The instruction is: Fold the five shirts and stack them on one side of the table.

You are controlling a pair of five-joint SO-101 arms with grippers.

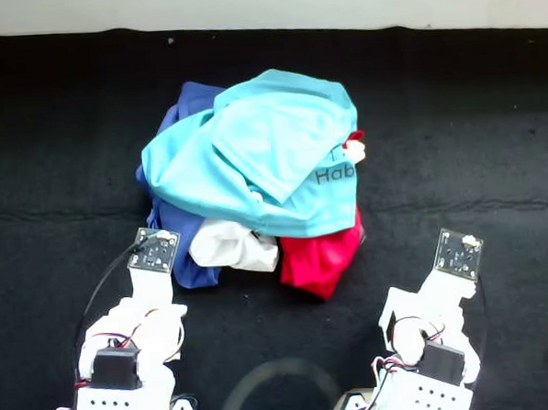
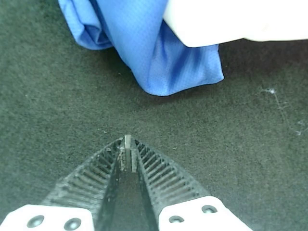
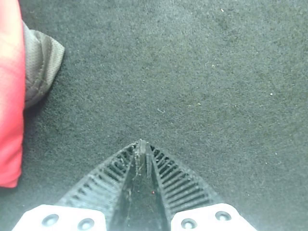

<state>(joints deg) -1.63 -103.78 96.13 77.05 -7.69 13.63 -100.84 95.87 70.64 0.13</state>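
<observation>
Cyan shirt (image 1: 253, 151); blue shirt (image 1: 189, 260); red shirt (image 1: 318, 258)

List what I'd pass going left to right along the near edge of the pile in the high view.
left arm → blue shirt → white shirt → red shirt → right arm

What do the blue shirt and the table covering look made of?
Blue shirt: likely a synthetic sports mesh, slightly shiny; tiny pinhole weave shows in the left wrist view. Table covering: seemingly black felt or short-pile carpet, matte; fuzzy nap with lint specks.
</observation>
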